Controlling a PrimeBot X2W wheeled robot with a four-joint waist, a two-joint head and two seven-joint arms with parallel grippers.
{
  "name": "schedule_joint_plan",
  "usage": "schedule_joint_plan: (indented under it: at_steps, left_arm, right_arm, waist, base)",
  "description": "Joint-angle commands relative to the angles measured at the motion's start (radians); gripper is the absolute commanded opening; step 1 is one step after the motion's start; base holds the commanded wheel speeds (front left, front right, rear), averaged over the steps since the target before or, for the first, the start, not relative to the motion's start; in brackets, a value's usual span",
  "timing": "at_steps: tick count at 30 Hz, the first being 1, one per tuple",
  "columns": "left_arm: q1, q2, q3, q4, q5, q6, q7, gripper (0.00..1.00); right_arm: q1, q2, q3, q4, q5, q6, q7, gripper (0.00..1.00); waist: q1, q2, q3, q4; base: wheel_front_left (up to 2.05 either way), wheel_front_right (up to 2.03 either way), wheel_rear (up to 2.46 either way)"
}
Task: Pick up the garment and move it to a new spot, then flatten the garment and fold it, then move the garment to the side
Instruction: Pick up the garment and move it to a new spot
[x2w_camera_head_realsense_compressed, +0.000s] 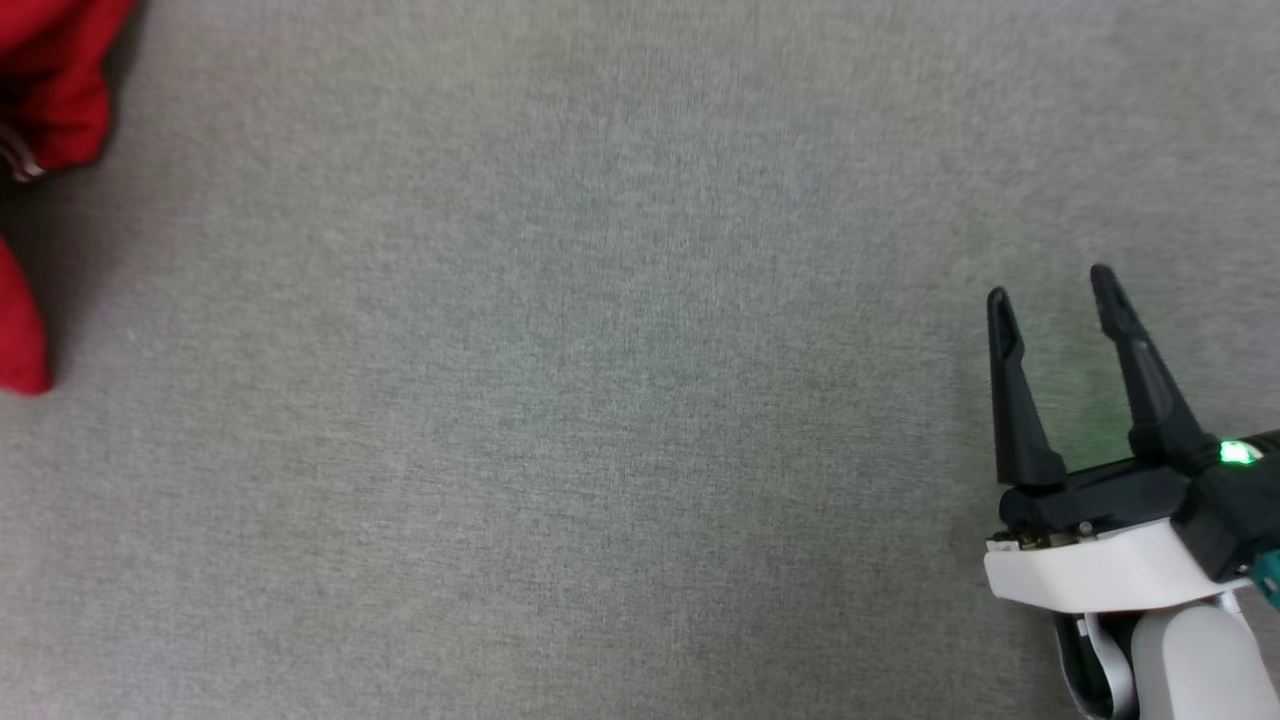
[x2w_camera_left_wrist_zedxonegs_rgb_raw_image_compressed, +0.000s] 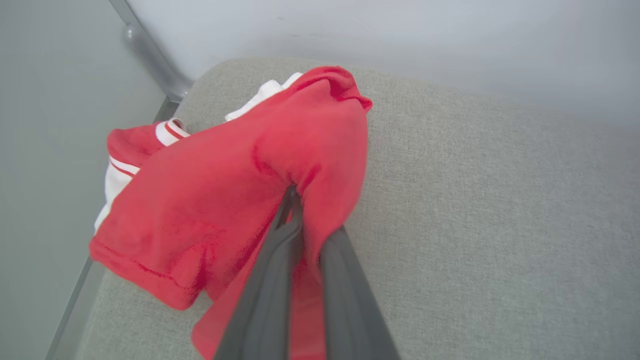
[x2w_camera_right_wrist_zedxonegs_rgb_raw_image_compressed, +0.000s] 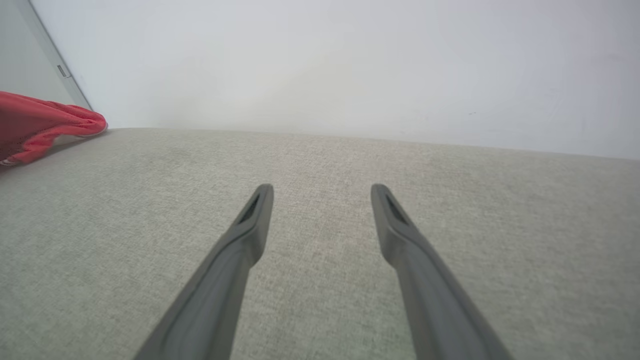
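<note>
The garment (x2w_camera_left_wrist_zedxonegs_rgb_raw_image_compressed: 225, 185), bright red with white sleeves and red-and-white striped trim, lies bunched near a corner of the grey fabric surface (x2w_camera_left_wrist_zedxonegs_rgb_raw_image_compressed: 475, 225). My left gripper (x2w_camera_left_wrist_zedxonegs_rgb_raw_image_compressed: 300, 197) is shut on a fold of its red cloth, and the cloth drapes over the fingertips. A red edge of the garment (x2w_camera_head_realsense_compressed: 40, 90) shows at the far left of the head view, and another part of the garment (x2w_camera_right_wrist_zedxonegs_rgb_raw_image_compressed: 40, 125) lies at the left edge of the right wrist view. My right gripper (x2w_camera_head_realsense_compressed: 1050, 285) hovers open over bare surface at the lower right, far from the garment, with nothing between its fingers.
The grey fabric surface (x2w_camera_head_realsense_compressed: 600, 400) spreads across the head view. A pale wall (x2w_camera_right_wrist_zedxonegs_rgb_raw_image_compressed: 350, 65) rises behind its far edge. A metal frame bar (x2w_camera_left_wrist_zedxonegs_rgb_raw_image_compressed: 155, 65) and the surface's edge run close beside the garment's left side.
</note>
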Motion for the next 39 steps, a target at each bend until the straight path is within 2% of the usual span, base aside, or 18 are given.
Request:
schedule_joint_plan:
  at_steps: [1,6,10,18,21,25,28,29,30,31,39]
  left_arm:
    - [-0.011,0.012,-0.018,-0.028,0.01,-0.002,-0.036,0.0]
    - [-0.03,0.032,-0.055,-0.099,0.042,-0.002,-0.083,0.0]
    - [-0.069,0.017,-0.093,-0.156,0.087,-0.002,-0.113,0.0]
    - [-0.192,-0.085,-0.177,-0.227,0.207,0.003,-0.134,0.0]
    - [-0.25,-0.127,-0.231,-0.252,0.302,0.014,-0.146,0.0]
    - [-0.288,-0.203,-0.288,-0.272,0.383,0.024,-0.183,0.0]
    - [-0.257,-0.259,-0.341,-0.295,0.408,0.023,-0.192,0.0]
    - [-0.173,-0.321,-0.408,-0.337,0.418,0.036,-0.197,0.0]
    - [-0.143,-0.34,-0.432,-0.35,0.426,0.046,-0.205,0.0]
    - [-0.028,-0.404,-0.516,-0.363,0.455,0.064,-0.241,0.0]
    - [0.247,-0.576,-0.72,-0.274,0.462,0.064,-0.298,0.0]
  right_arm:
    - [-0.008,0.004,0.002,0.031,0.015,0.0,-0.014,1.0]
    - [-0.001,0.005,0.006,0.076,0.038,0.0,-0.026,1.0]
    - [0.007,0.005,0.004,0.109,0.086,0.0,-0.032,1.0]
    - [0.027,0.006,0.004,0.126,0.154,0.0,-0.033,1.0]
    - [0.034,0.006,-0.001,0.121,0.167,0.0,-0.033,1.0]
    - [0.045,0.006,-0.017,0.114,0.178,0.0,-0.033,1.0]
    - [0.056,0.006,-0.035,0.109,0.185,0.0,-0.033,1.0]
    - [0.073,0.006,-0.057,0.106,0.196,0.0,-0.033,1.0]
    - [0.077,0.006,-0.063,0.106,0.199,0.0,-0.033,1.0]
    - [0.086,0.006,-0.074,0.104,0.202,0.0,-0.034,1.0]
    - [0.089,0.006,-0.094,0.105,0.198,0.0,-0.034,1.0]
  waist:
    - [0.0,0.0,-0.099,-0.018]
    - [0.0,0.0,-0.178,-0.038]
    - [0.0,0.0,-0.243,-0.063]
    - [0.0,0.0,-0.335,-0.144]
    - [0.0,0.0,-0.355,-0.18]
    - [0.0,0.0,-0.37,-0.218]
    - [0.0,0.0,-0.382,-0.24]
    - [0.0,0.0,-0.392,-0.251]
    - [0.0,0.0,-0.393,-0.252]
    - [0.0,0.0,-0.396,-0.256]
    - [0.0,0.0,-0.413,-0.243]
  base:
    - [0.0,0.0,0.0]
    - [0.0,0.0,0.0]
    - [0.0,0.0,0.0]
    - [0.0,0.0,0.0]
    - [0.0,0.0,0.0]
    - [0.0,0.0,0.0]
    - [0.0,0.0,0.0]
    - [0.0,0.0,0.0]
    - [0.0,0.0,0.0]
    - [0.0,0.0,0.0]
    - [0.0,0.0,0.0]
